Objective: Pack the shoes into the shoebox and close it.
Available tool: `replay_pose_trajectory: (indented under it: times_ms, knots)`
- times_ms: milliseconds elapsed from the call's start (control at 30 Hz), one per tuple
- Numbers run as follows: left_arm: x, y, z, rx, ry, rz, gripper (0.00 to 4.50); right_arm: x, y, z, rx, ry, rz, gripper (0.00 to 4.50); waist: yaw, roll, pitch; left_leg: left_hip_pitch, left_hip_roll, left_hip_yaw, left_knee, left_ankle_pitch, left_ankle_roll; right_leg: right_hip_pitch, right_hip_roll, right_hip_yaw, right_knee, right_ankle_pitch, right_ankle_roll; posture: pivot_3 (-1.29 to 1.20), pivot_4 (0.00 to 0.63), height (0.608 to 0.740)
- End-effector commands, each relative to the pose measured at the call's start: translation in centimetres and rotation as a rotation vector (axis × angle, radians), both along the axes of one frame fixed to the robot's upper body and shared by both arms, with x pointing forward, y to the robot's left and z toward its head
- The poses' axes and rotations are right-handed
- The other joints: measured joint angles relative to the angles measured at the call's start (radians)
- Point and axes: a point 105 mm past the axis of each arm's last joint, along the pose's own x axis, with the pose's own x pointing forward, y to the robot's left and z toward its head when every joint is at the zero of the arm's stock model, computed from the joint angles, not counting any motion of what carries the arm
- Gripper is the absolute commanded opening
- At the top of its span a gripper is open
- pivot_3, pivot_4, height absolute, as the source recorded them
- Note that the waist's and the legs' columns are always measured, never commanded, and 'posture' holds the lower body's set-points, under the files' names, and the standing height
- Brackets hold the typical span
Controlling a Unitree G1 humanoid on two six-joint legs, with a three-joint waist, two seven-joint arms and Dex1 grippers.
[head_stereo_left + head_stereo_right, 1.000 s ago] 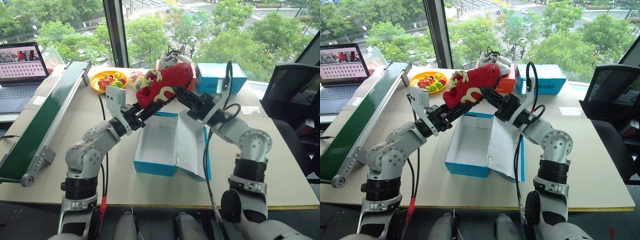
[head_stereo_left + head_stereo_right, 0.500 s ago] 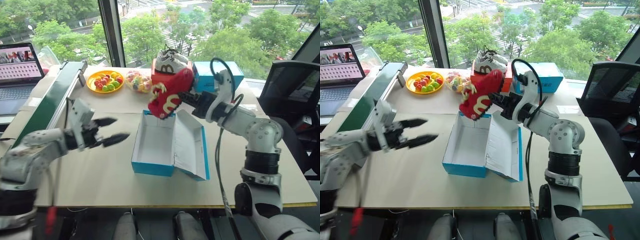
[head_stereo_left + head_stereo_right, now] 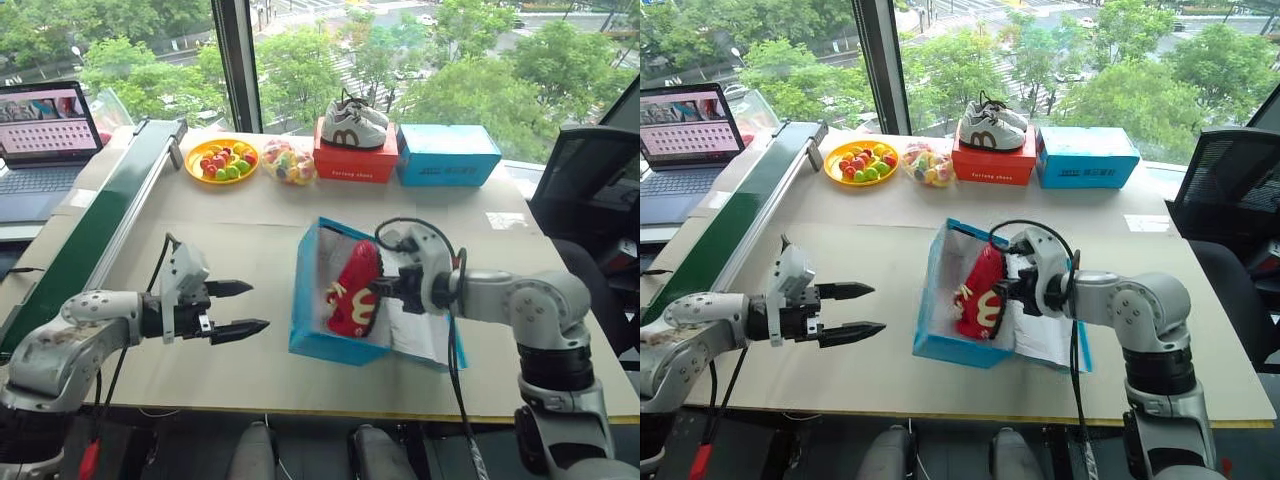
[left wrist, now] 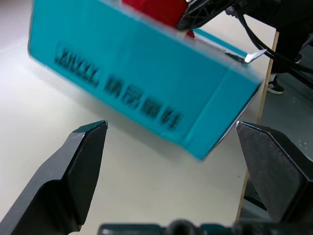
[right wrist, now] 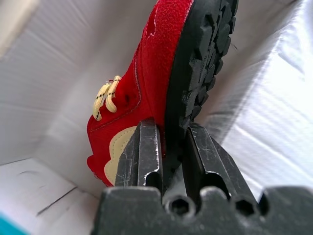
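The red shoes (image 3: 354,290), with cream marks on their sides, lie on their side inside the open blue shoebox (image 3: 305,300). Its white-lined lid (image 3: 425,338) lies open toward the right. My right gripper (image 3: 380,291) reaches into the box from the right. In the right wrist view it (image 5: 168,147) is shut on a red shoe (image 5: 161,73), one finger on the upper and one on the black sole. I cannot tell whether it grips both shoes. My left gripper (image 3: 240,308) hovers open over the table, left of the box and apart from it. The left wrist view shows the box's blue side (image 4: 146,78) beyond the fingers.
At the back stand a red shoebox (image 3: 355,163) topped with white-and-grey sneakers (image 3: 350,123) and another blue box (image 3: 447,155). A yellow plate of fruit (image 3: 220,160) and a bag of sweets (image 3: 286,160) sit beside them. A green conveyor (image 3: 95,235) and a laptop (image 3: 45,125) line the left.
My right gripper has brought the shoes down from above the table into the shoebox. The left gripper has let go of them, opened and drawn back to the left. The camera has shifted.
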Motion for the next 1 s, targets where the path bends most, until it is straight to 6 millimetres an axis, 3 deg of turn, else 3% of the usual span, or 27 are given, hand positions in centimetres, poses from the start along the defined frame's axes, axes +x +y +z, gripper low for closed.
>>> replay_pose_trajectory:
  times_ms: [33, 67, 100, 233, 400, 433, 667, 867, 1000]
  knots:
    - [-0.5, -0.5, 1.2, -0.007, -0.052, -0.022, 4.5, 0.0, 0.0, -0.8, -0.063, -0.01, 0.015, 0.22, 0.001, 0.0, 0.0, 0.0, 0.0, 0.0, 0.0, 0.0, 0.0, 0.0, 0.0, 0.0, 0.0, -0.001, -0.001, 0.0, 0.15, 0.74]
    - [-0.5, -0.5, 1.2, -0.007, -0.053, -0.023, 4.5, 0.2, 0.0, -1.0, -0.064, -0.009, 0.013, 0.22, 0.001, 0.0, 0.0, 0.0, 0.0, 0.0, 0.001, 0.0, 0.0, 0.001, 0.0, 0.0, 0.0, -0.001, -0.002, 0.0, 0.15, 0.74]
    - [-0.6, -0.6, 1.2, -0.007, -0.054, -0.023, 4.5, 0.3, 0.1, -1.0, -0.064, -0.009, 0.014, 1.21, 0.001, 0.0, 0.0, 0.0, 0.0, 0.0, 0.002, 0.0, 0.0, 0.001, 0.0, 0.0, 0.0, -0.002, -0.003, 0.0, 0.15, 0.74]
    - [-0.5, -0.5, 1.4, -0.007, -0.058, -0.015, 4.5, 0.7, 0.3, -0.9, -0.057, -0.027, 0.018, 2.46, 0.002, 0.0, 0.0, 0.0, 0.0, 0.0, 0.003, 0.0, 0.0, 0.002, 0.0, 0.0, 0.0, -0.003, -0.003, 0.0, 0.15, 0.74]
    - [-0.8, -0.9, 1.3, -0.008, -0.049, -0.035, 4.5, 2.7, 1.7, 0.6, -0.03, -0.118, -0.002, 4.21, -0.001, 0.0, 0.0, 0.0, 0.0, 0.0, 0.002, 0.0, 0.0, 0.001, 0.0, 0.0, 0.0, 0.0, 0.001, 0.0, 0.15, 0.74]
    - [-0.7, -0.8, 1.3, -0.004, -0.05, -0.035, 4.5, 3.1, 2.0, 1.0, -0.021, -0.134, -0.004, 4.38, -0.002, 0.0, 0.0, 0.0, 0.0, 0.0, 0.002, 0.0, 0.0, 0.001, 0.0, 0.0, 0.0, 0.0, 0.002, 0.0, 0.15, 0.74]
    - [0.4, 0.2, 1.6, 0.029, -0.077, -0.009, 4.5, 4.0, 3.5, 4.5, 0.04, -0.239, 0.031, 4.38, 0.001, 0.0, 0.0, 0.0, 0.0, 0.0, 0.002, 0.0, 0.0, 0.001, 0.0, 0.0, 0.001, 0.001, 0.002, 0.0, 0.15, 0.74]
    - [1.2, 1.0, 0.7, 0.086, -0.073, 0.03, 4.5, 1.4, 5.5, 7.6, 0.178, -0.346, 0.287, 4.38, 0.004, 0.0, 0.0, 0.0, 0.0, 0.0, 0.002, 0.0, 0.0, 0.001, 0.0, 0.0, 0.001, 0.001, 0.002, 0.0, 0.15, 0.74]
    - [4.2, 4.4, 0.7, 0.148, -0.148, 0.26, 4.5, -1.3, 7.1, 9.8, 0.248, -0.5, 0.518, 4.38, 0.005, 0.0, 0.0, 0.0, 0.0, 0.0, 0.002, 0.0, 0.0, 0.0, 0.0, 0.0, 0.001, 0.0, 0.002, 0.0, 0.15, 0.74]
